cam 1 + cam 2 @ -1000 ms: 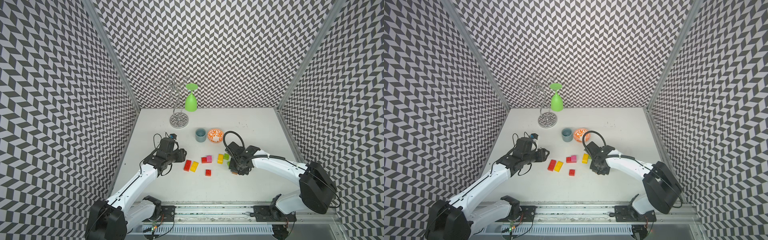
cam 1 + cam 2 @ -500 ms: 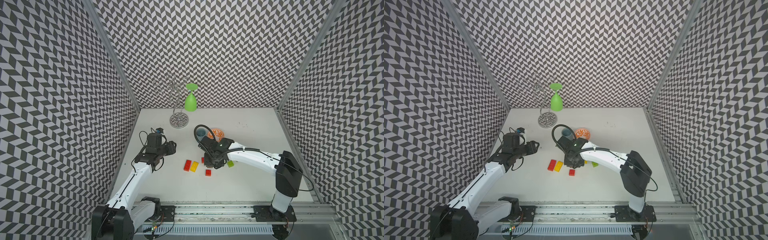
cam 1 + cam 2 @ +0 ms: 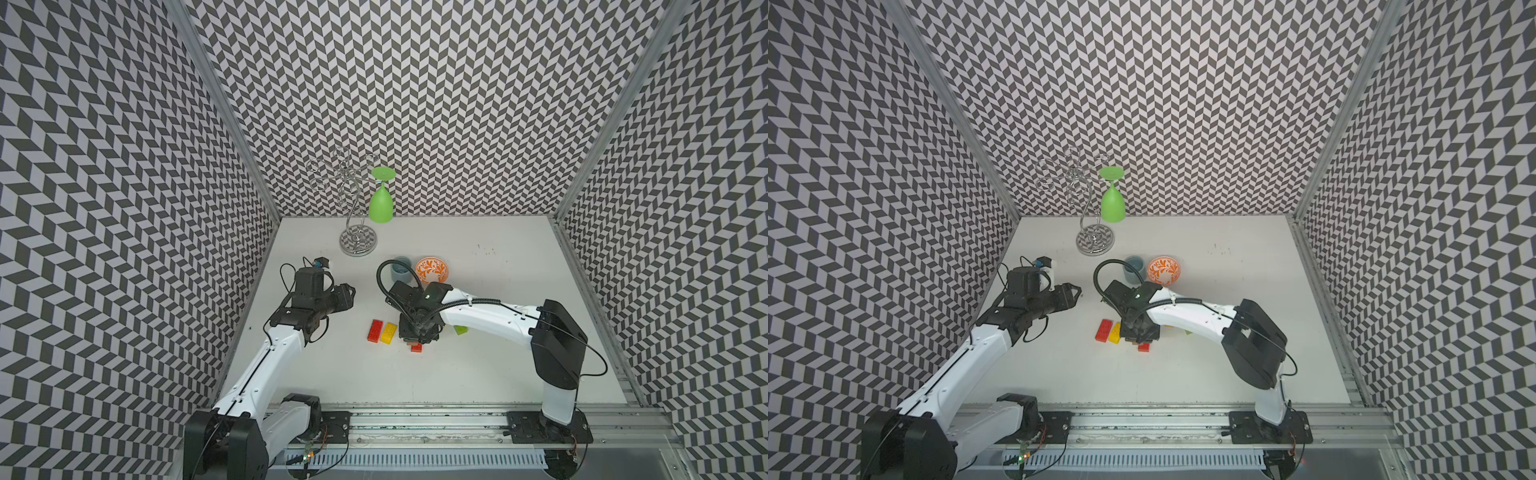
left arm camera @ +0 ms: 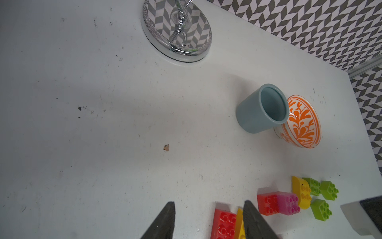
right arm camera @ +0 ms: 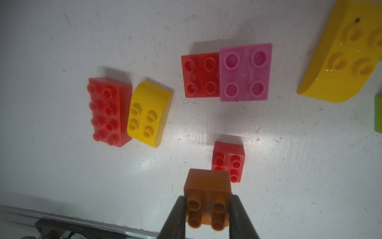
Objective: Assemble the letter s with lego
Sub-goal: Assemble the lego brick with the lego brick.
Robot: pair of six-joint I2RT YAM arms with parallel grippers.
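Note:
My right gripper [image 5: 207, 198] is shut on a square orange-brown lego brick [image 5: 207, 186], held just above the table beside a small red brick [image 5: 228, 160]. Past it lie a long red brick [image 5: 108, 111] touching a curved yellow one [image 5: 148, 113], and a red square [image 5: 200, 75] against a pink square [image 5: 246, 72]. In both top views the right gripper [image 3: 417, 332] hangs over this group. Another yellow brick [image 4: 301, 192] and lime green bricks [image 4: 328, 190] lie further right. My left gripper [image 4: 208, 203] is open and empty, left of the bricks [image 3: 347, 293].
A blue-grey cup [image 3: 401, 268] and an orange-patterned bowl [image 3: 432, 270] stand behind the bricks. A chrome glass stand [image 3: 357, 241] holding a green glass [image 3: 381, 203] is at the back. Patterned walls close in three sides; a metal rail [image 3: 415, 419] runs along the front.
My right arm has swung left from the right-hand bricks to the middle group, carrying the orange-brown brick. The left arm has drawn back to the left, away from the bricks.

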